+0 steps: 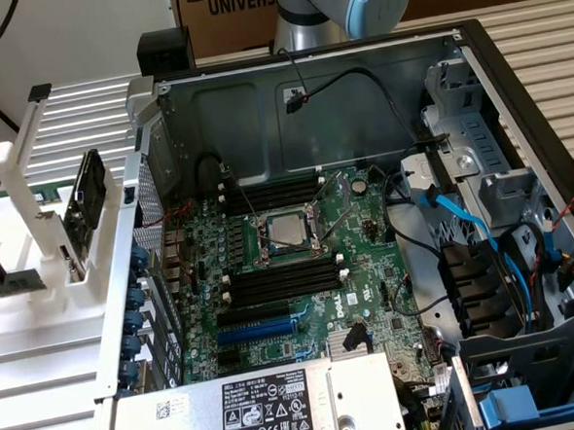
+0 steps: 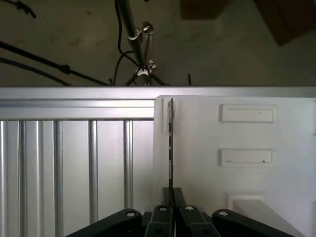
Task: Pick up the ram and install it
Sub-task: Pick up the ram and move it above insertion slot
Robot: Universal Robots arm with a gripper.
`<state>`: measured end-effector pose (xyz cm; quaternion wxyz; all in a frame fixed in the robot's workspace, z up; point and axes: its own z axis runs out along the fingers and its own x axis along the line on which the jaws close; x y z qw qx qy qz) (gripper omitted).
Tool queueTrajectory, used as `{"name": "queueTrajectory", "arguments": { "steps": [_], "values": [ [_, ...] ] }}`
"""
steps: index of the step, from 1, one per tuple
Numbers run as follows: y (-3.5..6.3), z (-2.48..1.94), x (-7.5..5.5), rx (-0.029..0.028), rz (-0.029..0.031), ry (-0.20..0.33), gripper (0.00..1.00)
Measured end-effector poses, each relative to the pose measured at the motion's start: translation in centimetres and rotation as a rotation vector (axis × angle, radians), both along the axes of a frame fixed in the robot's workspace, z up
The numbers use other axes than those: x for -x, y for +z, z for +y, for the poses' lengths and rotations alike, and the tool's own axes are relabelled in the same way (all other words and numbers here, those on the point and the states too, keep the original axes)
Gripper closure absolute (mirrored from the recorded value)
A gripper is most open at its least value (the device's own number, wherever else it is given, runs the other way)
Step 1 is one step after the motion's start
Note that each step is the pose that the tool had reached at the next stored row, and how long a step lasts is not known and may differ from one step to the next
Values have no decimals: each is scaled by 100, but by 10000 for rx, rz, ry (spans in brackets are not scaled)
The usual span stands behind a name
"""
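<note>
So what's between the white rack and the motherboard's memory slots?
The computer case's upright silver wall, seen in the exterior view: it stands between the white rack and the memory slots.

Robotics lab: an opened grey steel computer case (image 1: 242, 111) lies on a ribbed aluminium table (image 1: 541, 34), silver-blue robot arm (image 1: 338, 7) behind.

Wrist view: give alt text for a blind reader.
The black pincer is shut on the ram, seen edge-on as a thin dark strip in a white holder. A ribbed metal surface lies beside it, dark floor beyond.
</note>
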<state>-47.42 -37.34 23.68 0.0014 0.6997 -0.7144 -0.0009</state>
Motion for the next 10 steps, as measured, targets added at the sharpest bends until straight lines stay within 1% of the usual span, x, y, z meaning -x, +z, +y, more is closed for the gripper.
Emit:
{"name": "queueTrajectory", "arguments": {
  "steps": [1, 2, 6, 7, 8, 10],
  "values": [
    [31, 0, 1, 0, 0, -8, 88],
    [194, 0, 2, 1, 2, -35, 88],
    [372, 0, 2, -1, -1, -50, 88],
    [423, 0, 2, 0, 1, -53, 88],
    [511, 0, 2, 0, -1, -60, 88],
    [593, 0, 2, 0, 1, -67, 88]
  ]
}}
